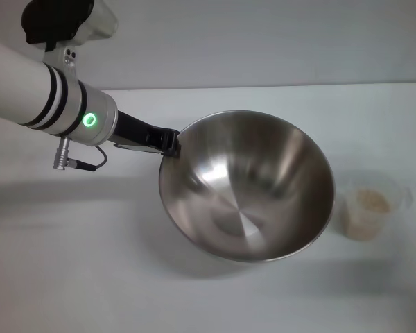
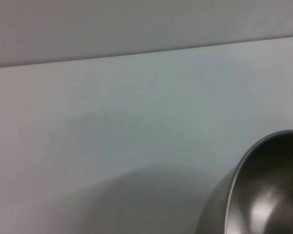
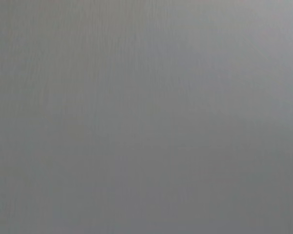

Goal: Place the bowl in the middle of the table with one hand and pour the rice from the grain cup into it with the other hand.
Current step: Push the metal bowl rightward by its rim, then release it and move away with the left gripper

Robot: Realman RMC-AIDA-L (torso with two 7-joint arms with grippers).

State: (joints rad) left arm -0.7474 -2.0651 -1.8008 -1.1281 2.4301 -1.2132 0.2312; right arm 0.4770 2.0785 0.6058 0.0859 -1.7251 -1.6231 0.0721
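The shiny steel bowl (image 1: 246,186) is held tilted above the white table (image 1: 69,277), its open side turned toward me, with its shadow on the tabletop below. My left gripper (image 1: 168,142) is shut on the bowl's far-left rim. Part of the bowl's rim and wall shows in the left wrist view (image 2: 263,190). The clear grain cup (image 1: 371,206) stands upright on the table just right of the bowl, with rice (image 1: 371,202) inside it. My right gripper is out of view; the right wrist view shows only a plain grey surface.
The table's back edge (image 1: 277,86) meets a plain wall. Bare tabletop lies left of and in front of the bowl.
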